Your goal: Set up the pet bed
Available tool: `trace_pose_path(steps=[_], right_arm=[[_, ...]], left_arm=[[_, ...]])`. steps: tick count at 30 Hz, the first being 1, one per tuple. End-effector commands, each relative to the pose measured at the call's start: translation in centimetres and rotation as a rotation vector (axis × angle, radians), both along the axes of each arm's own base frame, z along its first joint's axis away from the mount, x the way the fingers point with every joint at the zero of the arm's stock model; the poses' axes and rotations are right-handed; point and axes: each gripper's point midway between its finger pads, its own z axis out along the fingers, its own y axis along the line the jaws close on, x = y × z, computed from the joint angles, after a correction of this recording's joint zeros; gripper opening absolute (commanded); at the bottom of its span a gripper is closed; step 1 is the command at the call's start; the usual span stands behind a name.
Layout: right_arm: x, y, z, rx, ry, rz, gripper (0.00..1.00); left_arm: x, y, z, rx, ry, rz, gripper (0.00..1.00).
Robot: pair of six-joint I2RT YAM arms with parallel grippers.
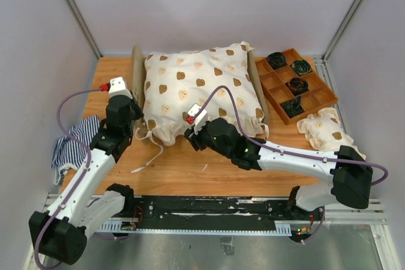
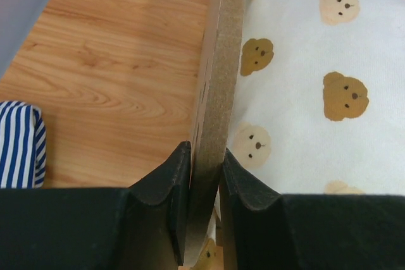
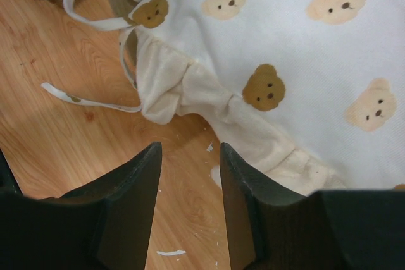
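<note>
Between the fingers (image 2: 169, 184) of the left gripper (image 2: 205, 169) stands the thin plywood side wall of the bed (image 2: 219, 61). It is clamped on edge, with one dark finger pressed against each face. The lower end of the wall shows between the fingers. To the right of this gripper, inside the wall, a white cushion (image 2: 316, 49) printed with bear faces fills the view. To the gripper's left is bare wooden table (image 2: 114, 55), and a blue-and-white striped cloth (image 2: 19, 143) is cut off by the left edge of the view.

Seen from above, the bed (image 1: 137, 71) sits ahead of both arms, with the left gripper (image 1: 134, 117) at the near end of its left wall. Only the two side walls show. The cushion (image 1: 202, 86) covers the rest of the frame.

The right gripper (image 1: 192, 132) hovers just in front of the cushion's near edge. In its wrist view, the right gripper (image 3: 190, 156) has its fingers parted, with only table (image 3: 63, 124) showing between them. The cushion's frilled hem (image 3: 209, 102) lies just beyond and to the right, and a loose ribbon (image 3: 95, 23) lies beyond to the left. The fingertips do not touch the table.

Well to the right of that gripper is a brown tray (image 1: 318, 96) holding dark items too small to identify. A small bear-print pillow (image 1: 326, 129) lies just beside the tray, on its near side.
</note>
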Motion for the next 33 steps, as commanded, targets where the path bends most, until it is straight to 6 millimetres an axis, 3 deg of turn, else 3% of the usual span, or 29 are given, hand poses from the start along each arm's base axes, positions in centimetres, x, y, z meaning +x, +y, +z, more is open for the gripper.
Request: trace_pose_path(steps=[1,5,13,18,28,33], right_arm=[[-0.7,0.6,0.1,0.037,0.007,0.014,0.43],[-0.5,0.6,-0.2,0.054,0.025,-0.012,0.42],[-0.7,3.4,-2.4,0.128,0.069,0.025,0.4],[-0.8,4.6,-4.7,0.122,-0.011,0.095,0.4],[-1.1,5.1,-9.1,0.206,-0.297,0.168,0.41],[0.6,6.3,-11.5,0.188,-0.328,0.099,0.41]], left_arm=[[3.9,-1.6,1.7,-0.062,-0.082,-0.056,0.12],[5.4,-1.6,1.9,-0.05,-0.077,-0.077,0.01],[4.7,-1.7,2.0,-0.074,-0.026,-0.093,0.0],[3.9,-1.6,4.6,-0.112,-0.045,-0.076,0.0],[3.3,-2.4,9.5,-0.168,-0.041,-0.101,0.0],[3.1,-2.1,10.6,-0.157,-0.044,-0.094,0.0]])
